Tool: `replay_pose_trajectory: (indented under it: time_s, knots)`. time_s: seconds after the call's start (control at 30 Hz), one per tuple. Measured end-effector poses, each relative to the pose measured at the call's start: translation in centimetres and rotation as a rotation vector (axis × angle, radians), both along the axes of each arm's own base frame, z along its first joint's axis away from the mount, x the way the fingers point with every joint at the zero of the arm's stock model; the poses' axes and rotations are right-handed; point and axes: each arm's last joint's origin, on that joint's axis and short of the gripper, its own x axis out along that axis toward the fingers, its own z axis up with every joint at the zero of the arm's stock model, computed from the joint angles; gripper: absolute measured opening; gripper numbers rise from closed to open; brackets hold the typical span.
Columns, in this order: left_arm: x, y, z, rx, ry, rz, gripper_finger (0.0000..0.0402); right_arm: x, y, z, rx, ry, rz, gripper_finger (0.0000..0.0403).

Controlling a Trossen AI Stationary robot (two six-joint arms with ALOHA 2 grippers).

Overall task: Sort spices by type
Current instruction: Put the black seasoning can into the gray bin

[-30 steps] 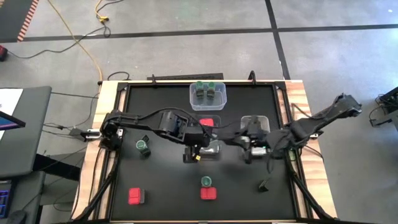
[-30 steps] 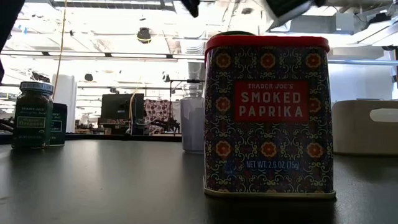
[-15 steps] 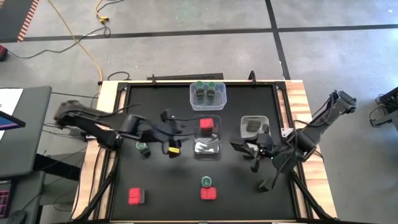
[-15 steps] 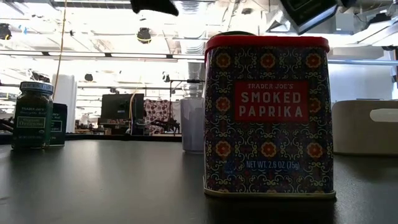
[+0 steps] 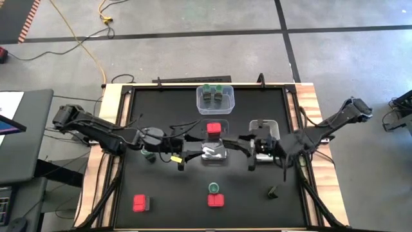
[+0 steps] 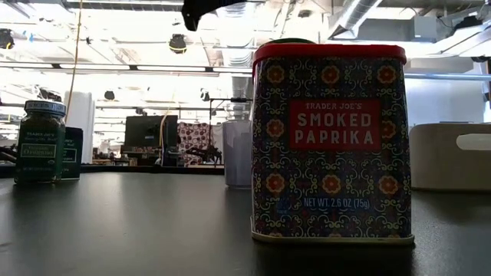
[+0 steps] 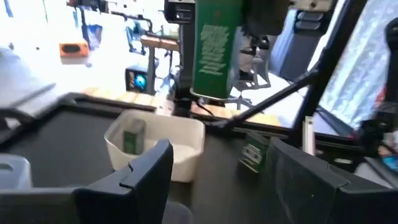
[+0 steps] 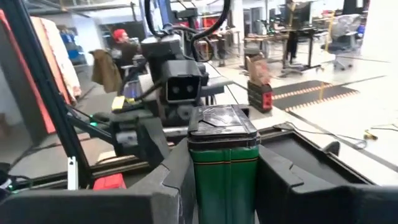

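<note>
Black worktop (image 5: pixel 167 187) carrying: clear tub (image 5: pixel 215 98) sitting at far edge, paprika tins (image 5: pixel 140 203) standing near front edge, green-lidded jar (image 5: pixel 214 188) resting beside them.

Far centre of table (image 5: pixel 129 193): tub (image 5: pixel 215 98) with jars inside. Just nearer, paprika tin (image 5: pixel 214 128) sits in the mid tub (image 5: pixel 214 153). To its right, a third tub (image 5: pixel 264 129) holding one tin. Left gripper (image 5: pixel 182 162) is left of mid tub, right gripper (image 5: pixel 251 159) to its right. Jar (image 5: pixel 149 153) left-centre. Near edge: tin (image 5: pixel 140 203) left, jar (image 5: pixel 214 188) behind paprika tin (image 5: pixel 216 200) centre, tin (image 5: pixel 273 191) right.
</note>
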Motion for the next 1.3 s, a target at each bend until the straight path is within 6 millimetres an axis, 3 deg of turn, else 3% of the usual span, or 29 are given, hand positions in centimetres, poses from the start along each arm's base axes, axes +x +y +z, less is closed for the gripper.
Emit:
replay_pose_trajectory:
  time_s: [0.27,0.53,0.77,1.17,1.3]
  knots:
    - [2.3,1.4,0.8,0.106,-0.062,-0.018,0.0247,1.5,-2.1,0.2,-0.004,-0.041,0.043,0.0142]
    - [5.7,2.7,1.0,0.084,-0.058,-0.090,0.0247,1.6,-2.7,0.2,-0.015,-0.038,0.042,0.0142]
    - [7.0,3.0,1.4,0.088,-0.069,-0.121,0.0244,1.6,-2.7,0.2,-0.016,-0.035,0.041,0.0142]
    - [6.9,2.9,1.6,0.151,-0.086,-0.134,0.0123,1.6,-2.6,0.2,-0.013,-0.040,0.053,0.0142]
    - [6.9,2.9,1.6,0.160,-0.089,-0.141,0.0109,1.6,-2.6,0.2,-0.014,-0.040,0.057,0.0144]
